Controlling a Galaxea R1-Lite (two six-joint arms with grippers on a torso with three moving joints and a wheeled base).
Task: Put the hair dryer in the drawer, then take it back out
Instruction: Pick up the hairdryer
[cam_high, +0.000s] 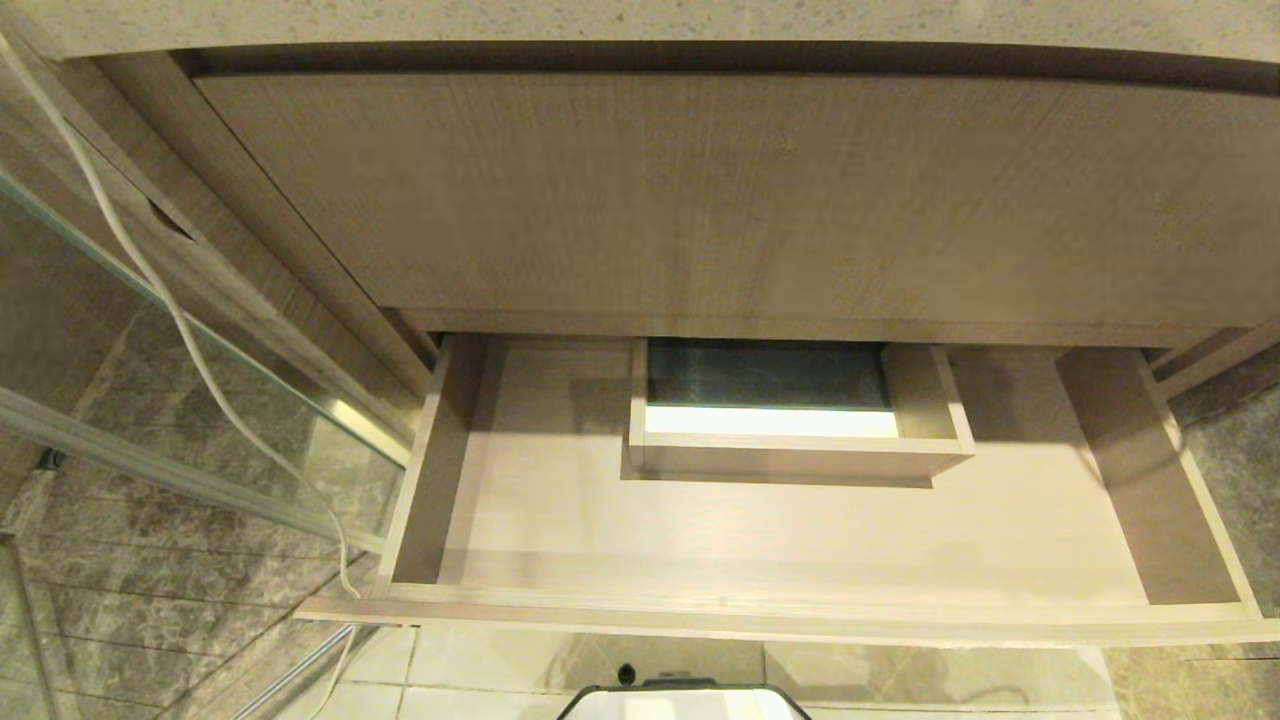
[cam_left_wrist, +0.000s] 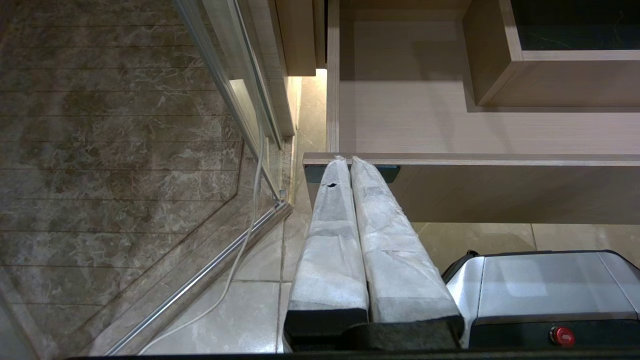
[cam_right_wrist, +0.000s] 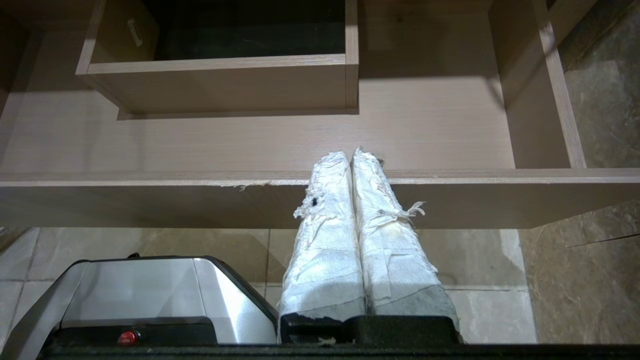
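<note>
- The drawer (cam_high: 800, 540) stood pulled open below the taller front panel (cam_high: 700, 190), with nothing lying in it and only its boxed cut-out (cam_high: 790, 420) at mid-back.
- The hair dryer showed in no view; a white cord (cam_high: 180, 320) hung at the left.
- The left end effector (cam_left_wrist: 345, 162) and right end effector (cam_right_wrist: 351, 155) hung parked before the drawer front, fingers together, holding nothing.
- Judged: the first step had not begun; next, locating and grasping the dryer.
</note>
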